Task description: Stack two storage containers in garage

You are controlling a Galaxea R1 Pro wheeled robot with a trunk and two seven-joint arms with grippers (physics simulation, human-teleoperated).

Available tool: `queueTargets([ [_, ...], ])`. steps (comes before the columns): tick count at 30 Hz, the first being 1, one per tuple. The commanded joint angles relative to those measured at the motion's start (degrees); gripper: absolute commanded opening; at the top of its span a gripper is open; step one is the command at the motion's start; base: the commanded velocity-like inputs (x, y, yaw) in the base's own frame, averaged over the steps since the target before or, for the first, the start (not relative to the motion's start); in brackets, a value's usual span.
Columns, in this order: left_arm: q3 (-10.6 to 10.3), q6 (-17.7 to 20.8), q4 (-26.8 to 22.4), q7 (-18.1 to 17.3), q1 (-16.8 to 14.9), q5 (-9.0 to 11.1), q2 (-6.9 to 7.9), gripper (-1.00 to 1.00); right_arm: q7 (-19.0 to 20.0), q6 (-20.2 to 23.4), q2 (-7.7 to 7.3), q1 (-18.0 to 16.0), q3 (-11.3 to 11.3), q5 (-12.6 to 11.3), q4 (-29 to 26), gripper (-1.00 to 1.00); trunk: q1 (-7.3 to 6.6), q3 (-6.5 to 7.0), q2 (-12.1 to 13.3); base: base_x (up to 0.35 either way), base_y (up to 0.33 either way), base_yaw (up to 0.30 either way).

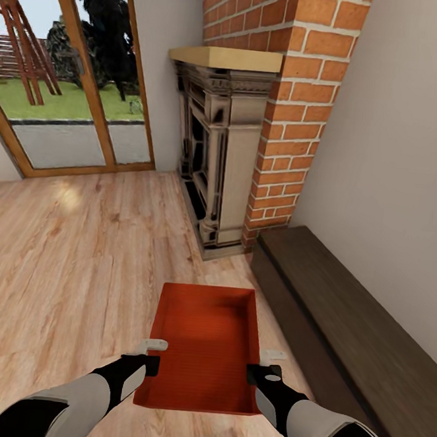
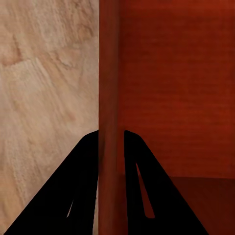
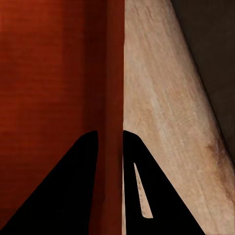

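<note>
one orange-red storage container (image 1: 206, 346) is held level above the light wood floor (image 1: 69, 258), near the robot, open side up. the left gripper (image 1: 152, 356) pinches its left wall and the right gripper (image 1: 263, 365) its right wall, each with one finger inside and one outside, closed on the rim. just right of the container runs one long dark bench (image 1: 355, 323) along the white wall. far ahead stands one brick fireplace (image 1: 231, 153); open planks spread left toward one glass door (image 1: 77, 87).
</note>
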Motion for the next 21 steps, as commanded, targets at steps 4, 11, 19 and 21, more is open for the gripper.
queueTargets([
  [4,-1.0,0.4,-0.1,0.6,0.0,-0.4,0.40,-1.00,-0.2,-0.3,-0.29,0.0,0.2,-0.6,0.0,-1.00,-0.01,-0.04,0.0,0.000,0.000,0.290],
  [11,-1.0,0.4,-0.1,0.6,0.0,-0.4,0.41,-1.00,-0.2,-0.3,-0.29,0.0,0.2,-0.6,0.1,-1.00,-0.01,-0.04,0.0,0.000,0.000,0.291],
  [19,-1.0,0.4,-0.1,0.6,0.0,-0.4,0.41,-1.00,-0.2,-0.3,-0.29,0.0,0.1,-0.6,0.0,-1.00,-0.01,-0.04,0.0,0.000,0.000,0.291],
  [21,-1.0,0.4,-0.1,0.6,0.0,-0.4,0.41,-1.00,-0.2,-0.3,-0.29,0.0,0.1,-0.6,0.0,-1.00,-0.01,-0.04,0.0,0.000,0.000,0.291],
])
